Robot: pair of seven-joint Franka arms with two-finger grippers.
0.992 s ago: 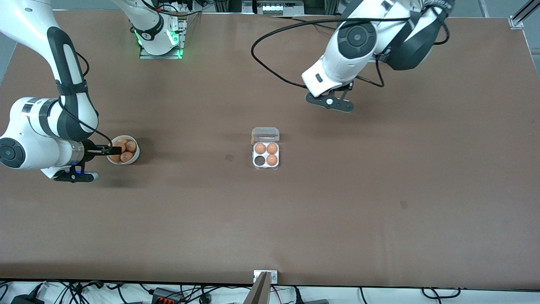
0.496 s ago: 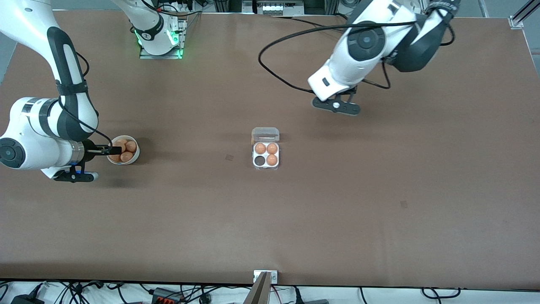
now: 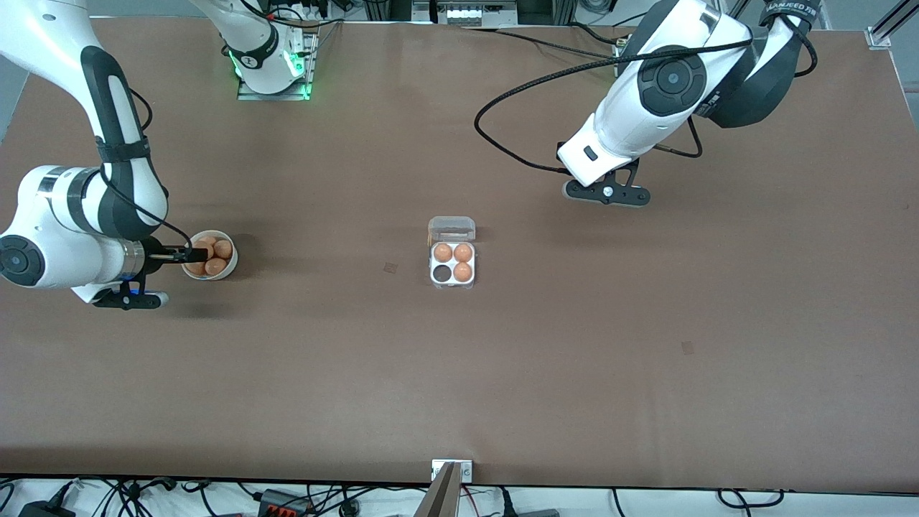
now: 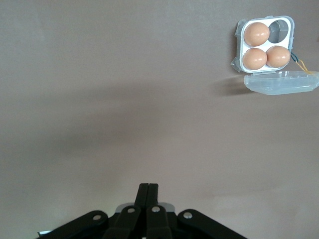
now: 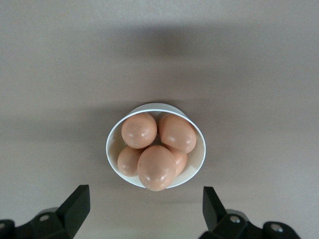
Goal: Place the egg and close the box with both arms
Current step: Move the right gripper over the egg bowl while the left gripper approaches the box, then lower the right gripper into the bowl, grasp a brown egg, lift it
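The clear egg carton [image 3: 452, 267] sits mid-table with its lid [image 3: 451, 228] open. It holds three orange-brown eggs [image 3: 463, 253] and one empty cell [image 3: 439, 273]. It also shows in the left wrist view [image 4: 238, 46], with the lid [image 4: 281, 82] lying flat. My right gripper [image 3: 192, 253] is open and empty just above a white bowl [image 3: 228, 271] of several eggs. In the right wrist view the gripper [image 5: 144, 199] is wide open, with the eggs [image 5: 156, 167] below and ahead of its jaws. My left gripper [image 4: 148, 191] is shut and empty over bare table, well apart from the carton.
The left arm's wrist [image 3: 624, 133] and black cable [image 3: 517, 79] hang over the table toward the left arm's end. The brown tabletop [image 3: 574, 359] stretches wide around the carton. A metal bracket [image 3: 451, 470] sits at the edge nearest the front camera.
The left arm has swung toward its own end of the table, away from the carton. The right arm and bowl have not moved.
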